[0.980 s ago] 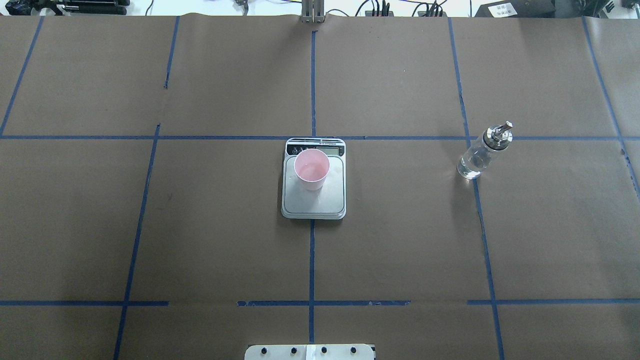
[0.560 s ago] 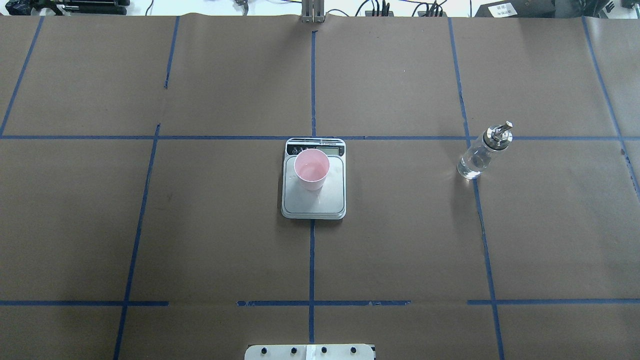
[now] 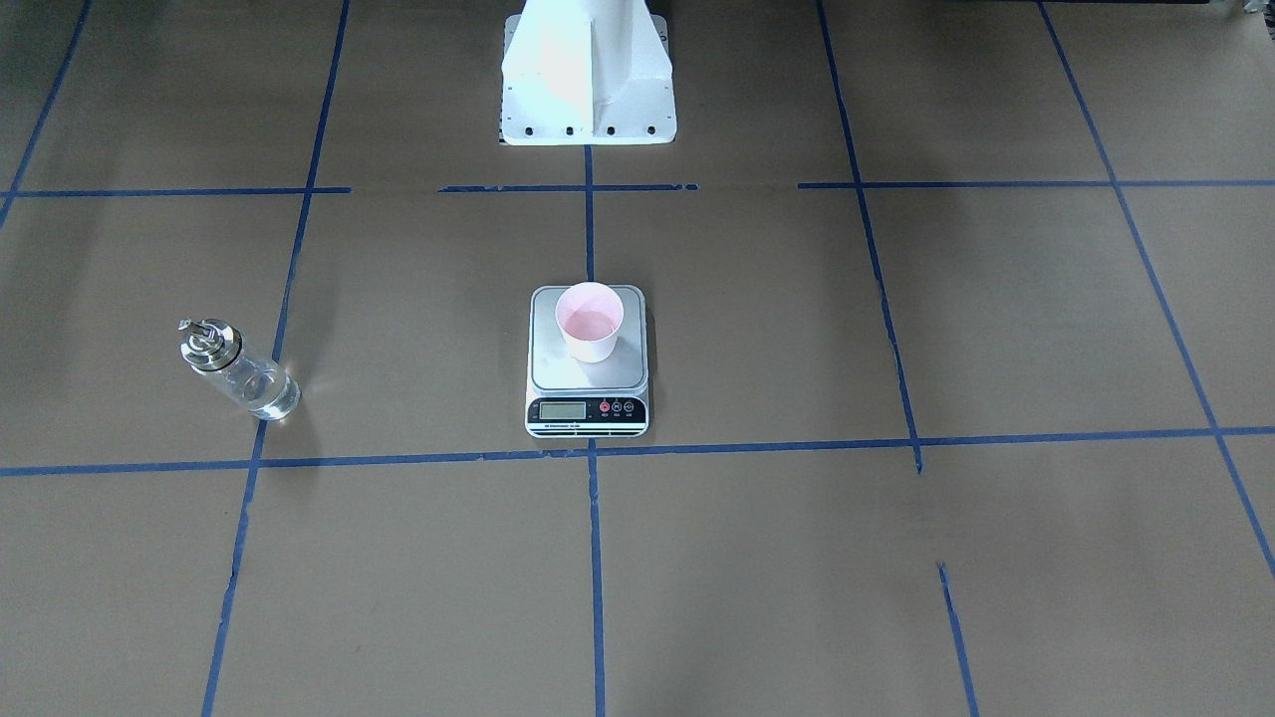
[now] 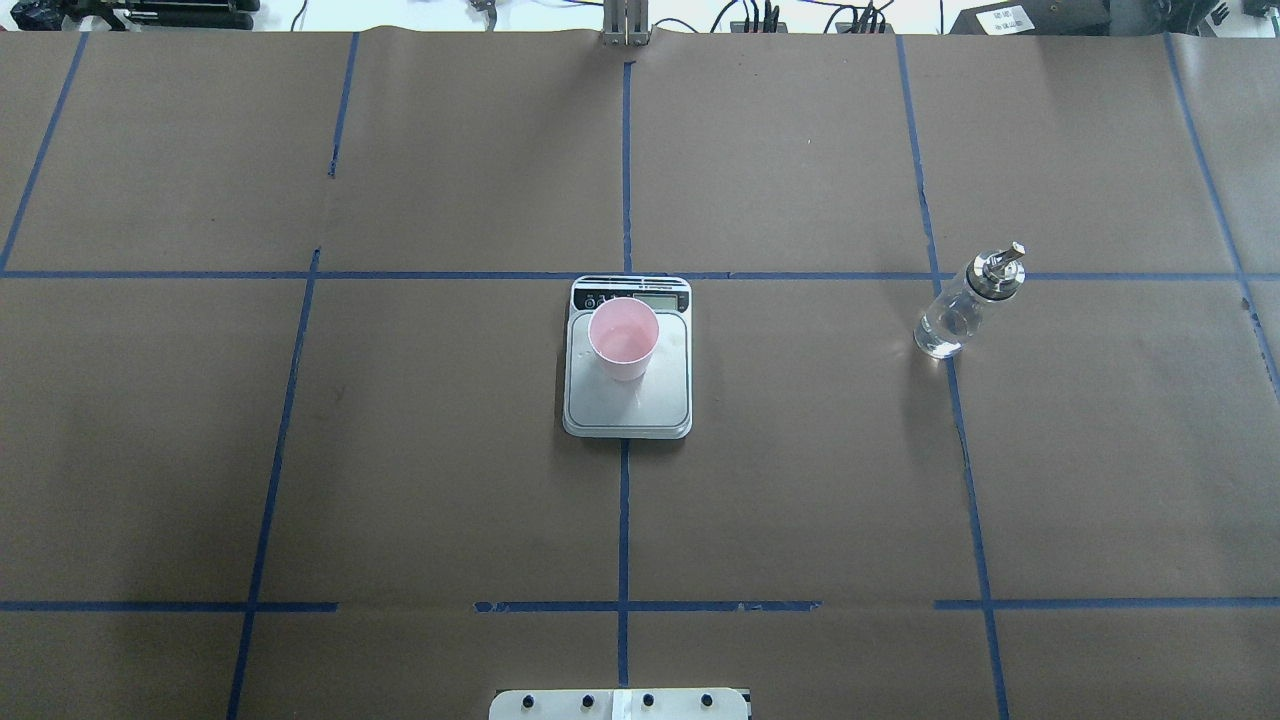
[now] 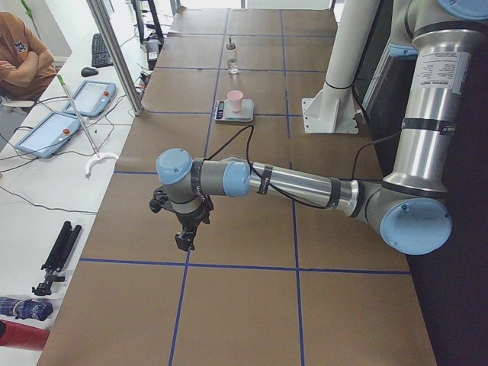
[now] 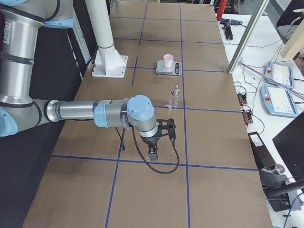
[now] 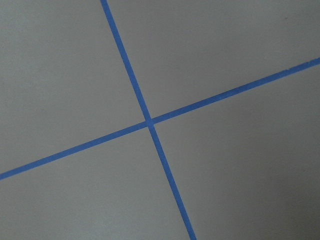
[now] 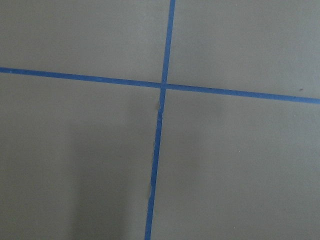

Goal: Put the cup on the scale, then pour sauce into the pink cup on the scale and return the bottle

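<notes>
The cup (image 4: 623,335) stands on the scale (image 4: 627,412), holding what looks like a little clear liquid. The bottle (image 4: 957,310) stands upright and part full, well apart on the tabletop (image 4: 800,480), to the robot's right. The task looks finished. The left claw (image 5: 185,240) and right claw (image 6: 153,152) hang over bare paper; both are wide open.

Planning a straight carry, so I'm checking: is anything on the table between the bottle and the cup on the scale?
Nothing visible does. Between the bottle and the cup, which stands on the scale, the overhead view shows only bare brown table.
</notes>
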`<control>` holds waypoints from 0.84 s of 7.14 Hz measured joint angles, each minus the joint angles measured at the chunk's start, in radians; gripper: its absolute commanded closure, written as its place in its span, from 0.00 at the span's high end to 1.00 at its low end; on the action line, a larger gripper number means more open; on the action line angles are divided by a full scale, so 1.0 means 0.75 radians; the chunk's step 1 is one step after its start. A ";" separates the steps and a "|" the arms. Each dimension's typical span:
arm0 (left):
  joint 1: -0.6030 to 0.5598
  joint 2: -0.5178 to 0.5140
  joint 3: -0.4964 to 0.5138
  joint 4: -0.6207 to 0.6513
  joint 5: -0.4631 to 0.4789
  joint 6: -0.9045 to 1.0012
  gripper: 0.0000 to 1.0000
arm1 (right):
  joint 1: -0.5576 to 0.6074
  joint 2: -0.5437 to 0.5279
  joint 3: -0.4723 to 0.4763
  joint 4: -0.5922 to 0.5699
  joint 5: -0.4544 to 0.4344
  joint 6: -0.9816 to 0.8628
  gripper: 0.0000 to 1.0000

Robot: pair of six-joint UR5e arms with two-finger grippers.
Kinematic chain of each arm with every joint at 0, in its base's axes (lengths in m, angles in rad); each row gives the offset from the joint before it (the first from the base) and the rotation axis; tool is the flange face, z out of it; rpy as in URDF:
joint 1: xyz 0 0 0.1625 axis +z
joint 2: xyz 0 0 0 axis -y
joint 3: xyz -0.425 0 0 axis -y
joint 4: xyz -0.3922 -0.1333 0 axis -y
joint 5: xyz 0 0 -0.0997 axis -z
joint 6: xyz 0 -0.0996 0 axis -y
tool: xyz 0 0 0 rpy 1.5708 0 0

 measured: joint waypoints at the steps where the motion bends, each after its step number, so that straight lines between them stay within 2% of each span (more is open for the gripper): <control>1: -0.024 0.000 0.062 -0.001 -0.003 0.080 1.00 | -0.028 0.001 -0.012 -0.032 -0.005 0.000 1.00; 3: -0.057 0.006 0.136 -0.005 -0.013 0.170 1.00 | -0.060 0.012 -0.037 -0.075 -0.003 0.000 1.00; 6: -0.065 0.018 0.166 -0.036 -0.010 0.206 1.00 | -0.065 0.105 -0.056 -0.314 0.023 -0.002 1.00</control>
